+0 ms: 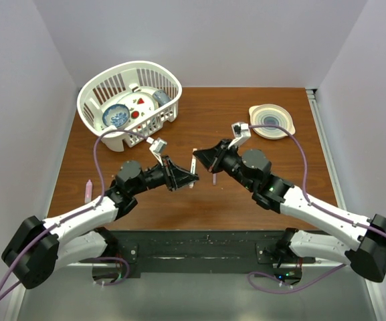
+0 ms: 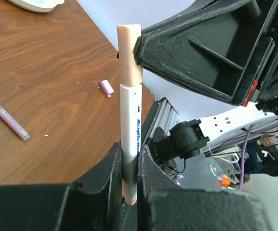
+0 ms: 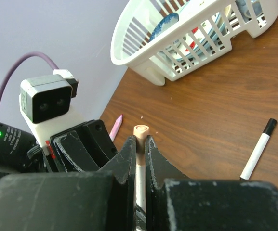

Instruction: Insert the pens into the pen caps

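Note:
My left gripper point(image 2: 129, 151) is shut on the barrel of a white pen point(image 2: 129, 120) and holds it roughly level above the table. A pale pink cap point(image 2: 129, 53) sits on the pen's back end. My right gripper point(image 3: 139, 144) is shut on that cap point(image 3: 141, 131), with the white barrel running toward the front from between its fingers. In the top view the two grippers meet tip to tip at mid-table, left point(image 1: 187, 178) and right point(image 1: 205, 158). A loose lilac cap point(image 2: 107, 88) and a pink-tipped lilac pen point(image 2: 6, 115) lie on the table.
A white pen with a black cap point(image 3: 258, 149) lies on the table beneath my grippers. A pink pen point(image 1: 87, 190) lies at the left edge. A white dish basket point(image 1: 129, 100) stands at the back left and a pale plate point(image 1: 271, 121) at the back right.

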### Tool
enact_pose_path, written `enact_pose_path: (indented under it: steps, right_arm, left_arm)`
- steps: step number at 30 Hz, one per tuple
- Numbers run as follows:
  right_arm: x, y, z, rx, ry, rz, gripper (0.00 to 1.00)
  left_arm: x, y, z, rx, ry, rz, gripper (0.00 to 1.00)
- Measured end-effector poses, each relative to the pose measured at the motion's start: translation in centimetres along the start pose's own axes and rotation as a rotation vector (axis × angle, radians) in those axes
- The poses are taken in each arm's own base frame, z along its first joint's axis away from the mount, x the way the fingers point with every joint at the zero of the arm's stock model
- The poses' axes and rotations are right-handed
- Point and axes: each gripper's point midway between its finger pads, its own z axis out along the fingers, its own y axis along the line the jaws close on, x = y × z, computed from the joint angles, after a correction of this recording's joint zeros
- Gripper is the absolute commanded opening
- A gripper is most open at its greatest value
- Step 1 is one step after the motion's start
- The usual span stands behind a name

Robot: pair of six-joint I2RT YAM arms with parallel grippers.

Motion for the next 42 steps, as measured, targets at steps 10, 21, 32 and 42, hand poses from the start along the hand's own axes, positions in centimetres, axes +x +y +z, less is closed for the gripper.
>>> enact_pose_path:
  steps: [10,21,32,42]
  right_arm:
    - [0.9,0.4,-1.7,-0.014,-0.008,0.046,0.55]
    - [-2.6,6.2,-2.5,-0.119,0.031,-0.005,0.79]
    - [-3.7,9.3,-1.6,-0.198,0.080,-0.091,0.69]
    - [-2.1,9.9,-0.1,-0.230,0.159,-0.124,0.54]
  left_arm:
    - [-0.4,-0.5,-0.3,0.011,-0.013,0.044,0.00]
    - [-3.4,-4.3,-3.1,0.066,-0.134,0.189,0.00]
    - [-1.7,-4.0,-4.4,0.067,-0.102,0.198,0.00]
    - [-1.2,-4.4,-4.4,0.099,-0.075,0.204,0.00]
